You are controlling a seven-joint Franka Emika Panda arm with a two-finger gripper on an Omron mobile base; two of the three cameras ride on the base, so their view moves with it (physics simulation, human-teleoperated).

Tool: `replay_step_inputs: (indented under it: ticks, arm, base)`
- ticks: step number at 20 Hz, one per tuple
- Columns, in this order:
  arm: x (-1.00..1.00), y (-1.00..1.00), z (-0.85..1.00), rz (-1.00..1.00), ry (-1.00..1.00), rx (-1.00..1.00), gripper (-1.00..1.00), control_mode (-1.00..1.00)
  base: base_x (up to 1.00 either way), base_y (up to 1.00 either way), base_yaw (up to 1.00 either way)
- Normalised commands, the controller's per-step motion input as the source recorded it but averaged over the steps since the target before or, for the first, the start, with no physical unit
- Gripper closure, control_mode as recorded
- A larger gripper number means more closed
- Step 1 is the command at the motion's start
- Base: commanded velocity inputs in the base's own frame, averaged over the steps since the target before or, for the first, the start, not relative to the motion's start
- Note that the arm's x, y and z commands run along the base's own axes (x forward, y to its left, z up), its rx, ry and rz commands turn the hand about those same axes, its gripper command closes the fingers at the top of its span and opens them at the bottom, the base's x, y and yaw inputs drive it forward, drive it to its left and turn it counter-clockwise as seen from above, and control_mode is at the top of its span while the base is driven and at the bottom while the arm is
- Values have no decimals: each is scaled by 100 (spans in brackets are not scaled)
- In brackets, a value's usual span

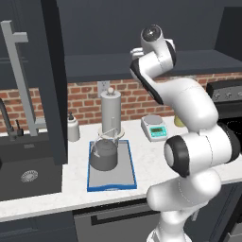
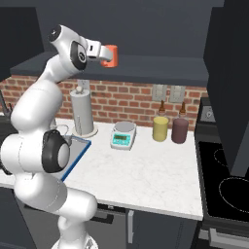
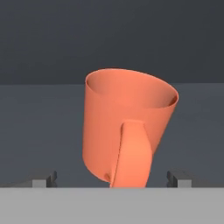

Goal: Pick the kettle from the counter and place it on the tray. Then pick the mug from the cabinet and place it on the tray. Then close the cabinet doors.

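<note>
Standing on the dark cabinet shelf point(image 2: 146, 65), the smooth plain orange cylindrical mug point(image 3: 127, 131) faces its handle toward the gripper point(image 3: 111, 178); fingers spread fully wide on either side, gripping nothing. Below left, the squat dark grey rounded kettle point(image 1: 104, 153) sits in the flat blue-rimmed grey tray point(image 1: 112, 179) on the speckled white counter point(image 2: 146, 170).
</note>
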Motion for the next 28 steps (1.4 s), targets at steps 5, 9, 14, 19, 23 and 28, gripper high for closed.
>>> replay_step_inputs:
  ticks: [5, 9, 14, 19, 23, 28]
  arm:
    - [8, 0, 0, -1, 0, 0, -100, -100]
    - [0, 0, 0, -1, 0, 0, 100, -100]
    - [3, 0, 0, -2, 0, 0, 100, -100]
    - [1, -2, 0, -1, 0, 0, 100, -100]
    - [0, -3, 0, 0, 0, 0, 100, -100]
    - [0, 0, 0, 0, -1, 0, 100, -100]
  base:
    - [0, 0, 0]
    - [0, 0, 0]
    - [0, 0, 0]
    - [0, 0, 0]
    - [0, 0, 0]
    - [0, 0, 0]
